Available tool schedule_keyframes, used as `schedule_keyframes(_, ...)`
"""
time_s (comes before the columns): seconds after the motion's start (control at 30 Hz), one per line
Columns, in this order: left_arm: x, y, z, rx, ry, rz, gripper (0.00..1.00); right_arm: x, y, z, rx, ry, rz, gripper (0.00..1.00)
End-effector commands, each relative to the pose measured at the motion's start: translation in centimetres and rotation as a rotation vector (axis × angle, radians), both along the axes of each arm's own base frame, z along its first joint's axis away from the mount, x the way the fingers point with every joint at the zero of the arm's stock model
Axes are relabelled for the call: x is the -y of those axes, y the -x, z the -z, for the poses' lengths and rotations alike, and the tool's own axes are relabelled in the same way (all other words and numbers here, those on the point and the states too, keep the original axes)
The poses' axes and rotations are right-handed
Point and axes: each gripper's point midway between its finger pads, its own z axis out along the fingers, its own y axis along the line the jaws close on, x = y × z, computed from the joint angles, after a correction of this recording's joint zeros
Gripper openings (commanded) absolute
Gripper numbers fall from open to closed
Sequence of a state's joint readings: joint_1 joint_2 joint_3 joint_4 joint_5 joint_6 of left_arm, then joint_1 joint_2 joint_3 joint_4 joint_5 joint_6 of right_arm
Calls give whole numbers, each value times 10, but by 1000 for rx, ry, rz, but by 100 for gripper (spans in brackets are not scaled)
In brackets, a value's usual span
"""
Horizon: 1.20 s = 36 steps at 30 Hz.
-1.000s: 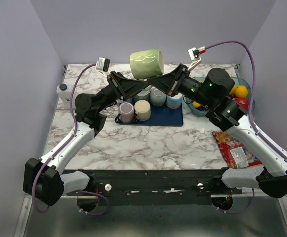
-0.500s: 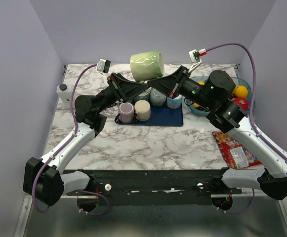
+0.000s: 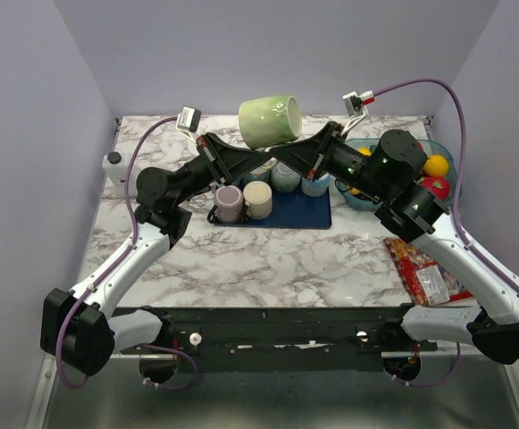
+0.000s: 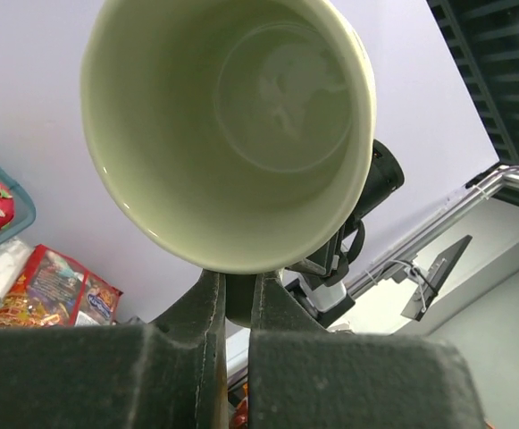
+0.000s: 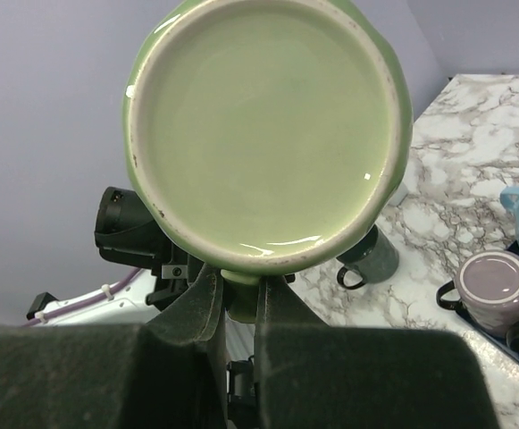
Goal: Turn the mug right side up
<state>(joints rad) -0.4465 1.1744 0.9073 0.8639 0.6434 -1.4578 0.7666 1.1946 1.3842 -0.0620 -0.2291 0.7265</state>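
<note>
Top external view: both arms are meeting at the upper centre of the frame, holding the mug (image 3: 270, 121) in the air above the blue mat (image 3: 317, 213) and well clear of the table (image 3: 268, 259).
Mug attitude: it is lying on its side, turning its open mouth to the left wrist view and its flat base to the right wrist view.
Left gripper (image 4: 237, 288): it is pressing its fingers together just under the mug's rim, at the lower centre of its frame. It appears to be gripping the handle, which is sitting in shadow there.
Right gripper (image 5: 239, 288): it is clamping a green stub of the handle just below the base, at the lower centre of its frame.
Change: over the last second the left fingers have been closing from slightly apart to fully together, while the right grip has been holding unchanged. The mug has been keeping nearly the same tilt.
Meaning for the task: both arms are now gripping the mug, so a handover seems to be taking place. The mug is not yet standing upright or resting on anything.
Next move, as judged: the right fingers need to be letting go before either wrist is turning the mouth upward.
Risk: two grips are crowding one small handle, so twisting now could be straining or slipping it.
</note>
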Motion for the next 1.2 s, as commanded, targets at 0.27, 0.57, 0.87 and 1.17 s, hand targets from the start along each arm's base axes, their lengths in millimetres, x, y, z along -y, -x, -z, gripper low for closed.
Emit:
schedule_keyframes(0.27,9,4,-13,46,28,39,28,-6,24,-31,114,-94,-116,1)
schedule_keyframes(0.57,9,0,-16,43,30,11,0,-12,18,-8,76,-37,-117,1)
schedule_keyframes(0.87,-20,-37,26,-67,-328,-361,0,12,-10,56,-44,175,88,77)
schedule_keyframes(1.17,-86,-38,72,-169,-745,-651,0,51,-22,102,-122,311,280,100)
